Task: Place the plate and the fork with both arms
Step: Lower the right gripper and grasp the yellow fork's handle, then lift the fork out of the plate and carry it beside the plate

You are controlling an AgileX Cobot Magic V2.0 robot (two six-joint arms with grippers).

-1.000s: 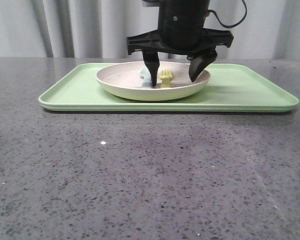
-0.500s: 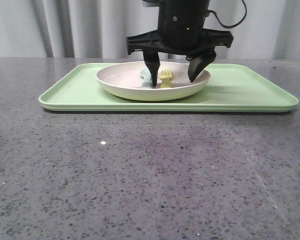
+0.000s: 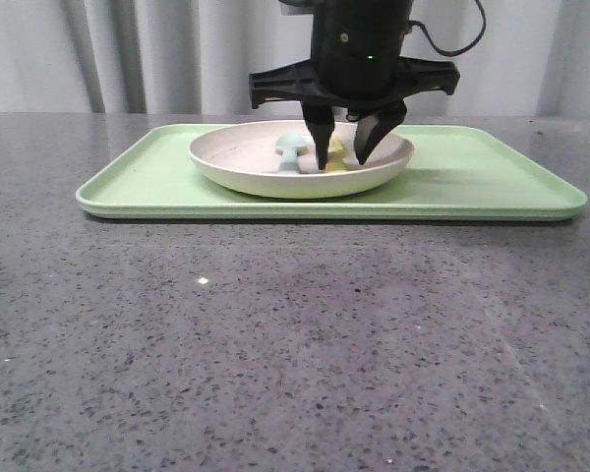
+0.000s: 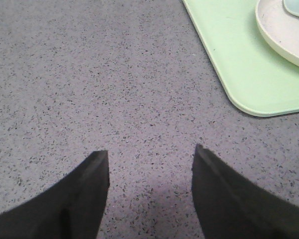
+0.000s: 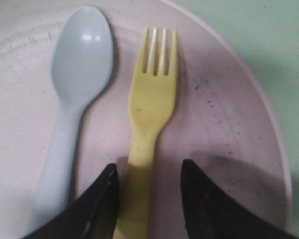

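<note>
On a speckled grey table (image 3: 295,344) backed by pale curtains (image 3: 157,54), a long light-green tray (image 3: 472,177) lies flat, its near rim facing the front camera. Toward the tray's left-centre sits the plate (image 3: 246,172), round, cream, shallow, with a raised rim.

Above the plate hangs the right arm (image 3: 359,44), black and bulky, a cable looping off behind it. Its right gripper (image 3: 341,160) reaches down inside the plate, fingers drawn in close on either side of the fork (image 5: 152,109). The right wrist view shows the two black fingertips (image 5: 102,199) flanking the fork's handle: one touches or nearly touches the handle's edge, while a sliver of plate shows between the handle and the other. The jaws are therefore narrowed around the handle but not clamped on it.

The fork, pastel yellow, lies flat on the plate's floor, its short tines pointing away from the fingers. Just beside it, roughly parallel and apart from it, lies a pale blue spoon (image 5: 74,99), bowl up, also inside the plate; in the front view its bowl peeks out left of the gripper.

The left gripper (image 4: 150,164) hovers over bare table, well clear of the tray's rounded corner (image 4: 249,102), its two dark fingers about half open with nothing between them.
</note>
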